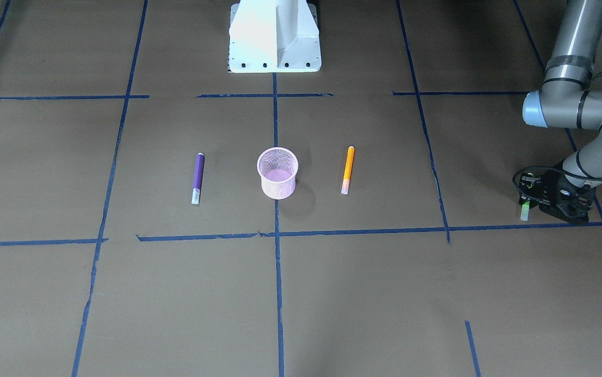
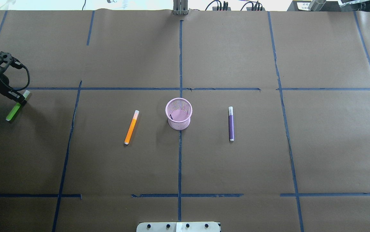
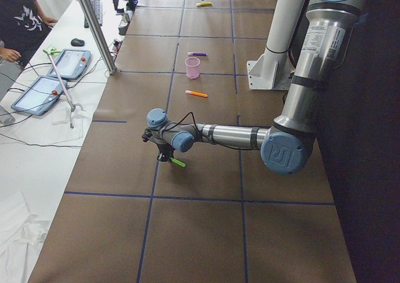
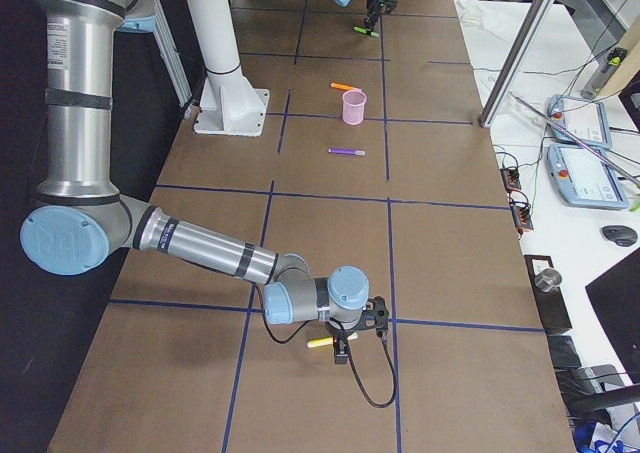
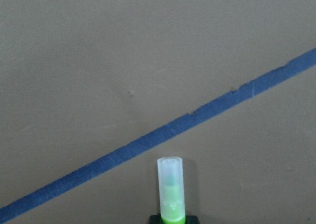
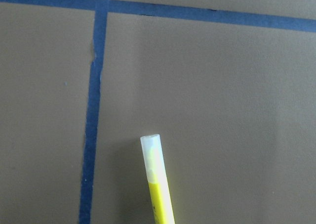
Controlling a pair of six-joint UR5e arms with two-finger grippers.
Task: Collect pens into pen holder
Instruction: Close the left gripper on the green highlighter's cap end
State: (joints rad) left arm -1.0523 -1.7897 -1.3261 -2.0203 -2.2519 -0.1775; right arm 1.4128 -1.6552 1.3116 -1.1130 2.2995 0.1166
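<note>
Left gripper [image 2: 18, 100] clamped green pen [image 2: 13, 112], cap poked out beyond jaws | right gripper [image 4: 343, 350] stood over yellow pen [image 4: 320, 342], opening could not be told | cup [image 2: 179, 123] stood far from both.

Brown paper over the whole worktop [image 2: 333, 145], gridded with blue tape [image 2: 180, 167]. White side bench [image 3: 37, 139] alongside, with two tablet consoles [image 3: 70, 63], mouse [image 3: 77, 42], loose cables. Aluminium post [image 3: 92, 27] at worktop edge.

Bare table [image 2: 204, 161] separates the pen holder [image 2: 178, 113] from the orange pen [image 2: 131, 127] and purple pen [image 2: 231, 123]
</note>
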